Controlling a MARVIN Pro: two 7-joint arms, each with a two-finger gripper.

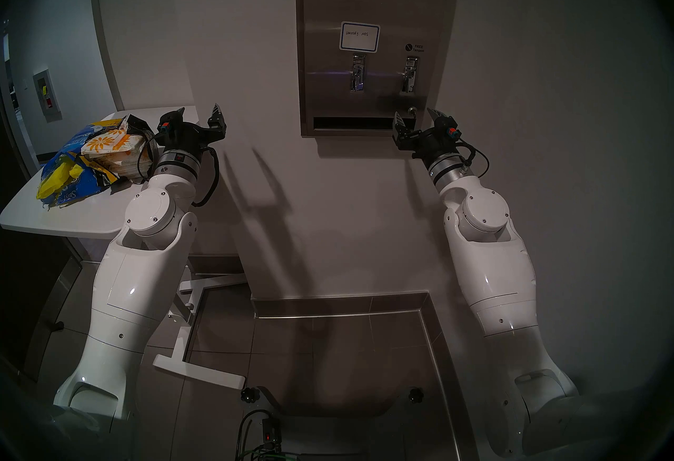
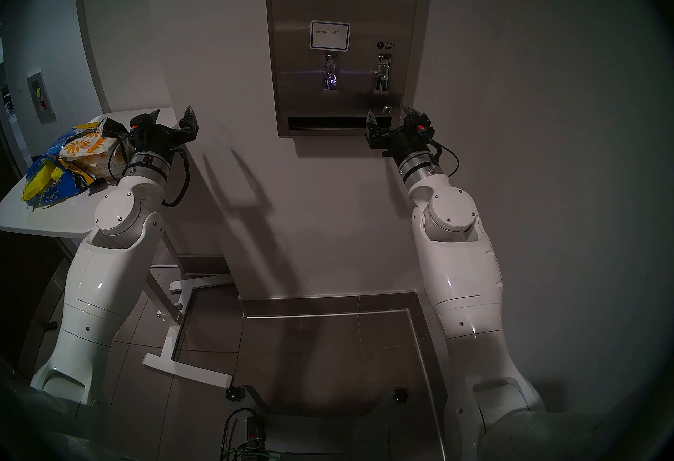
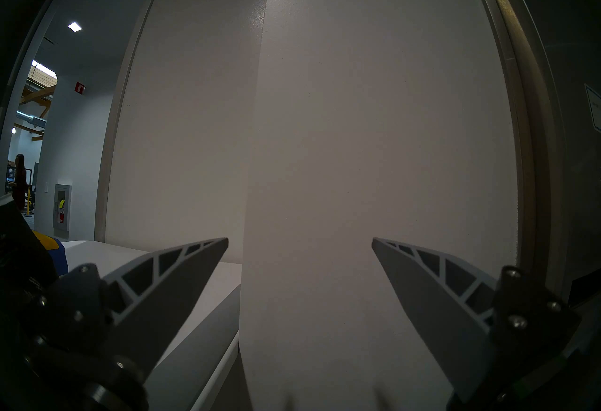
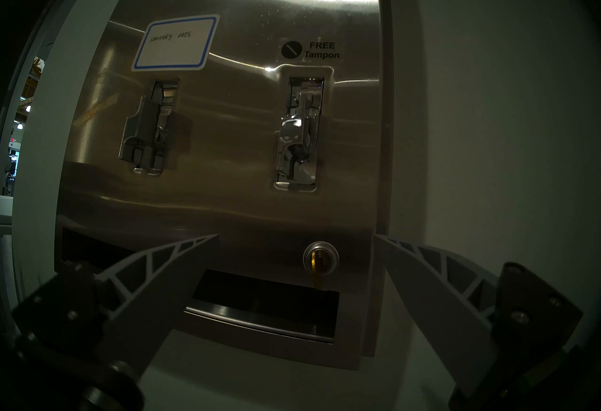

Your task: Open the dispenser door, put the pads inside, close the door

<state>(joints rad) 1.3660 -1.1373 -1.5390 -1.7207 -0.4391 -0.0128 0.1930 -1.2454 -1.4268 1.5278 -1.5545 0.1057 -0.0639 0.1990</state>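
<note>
While both arms were raised toward the wall, the scene stood thus:

Dispenser: the tall brushed-steel wall cabinet (image 1: 368,12) hung on the white wall, its wide dark bottom slot (image 4: 260,300) facing out.

Dispenser door: the brushed-steel front panel (image 4: 244,127) lay flush and closed, bearing a blue-bordered white handwritten label (image 1: 360,36), a "FREE Tampon" sticker (image 4: 310,50) and two chrome levers in their slots (image 4: 148,130).

Lock: the round lock (image 4: 321,257) sat low on the door's right side with a brass-coloured key in it.

Pads: white packets with orange flower print (image 1: 109,146) lay stacked on the small white side table (image 1: 73,219) at the left — well apart from the dispenser.

Around the pads: a torn blue-and-yellow plastic bag (image 1: 69,179) lay against the stack.

Left gripper (image 1: 198,112): fingers spread wide, holding nothing, above the table's far corner and facing a bare wall edge (image 3: 260,140).

Right gripper (image 1: 414,114): fingers wide apart and empty, just before the dispenser's lower right corner — the lock between them in the wrist view.

In the way: nothing lay between the right gripper and the lock; the left arm's wrist (image 1: 178,161) hid part of the pad stack from the head camera.

Floor: grey tiles (image 1: 328,358) and the table's white base (image 1: 197,369) below.
</note>
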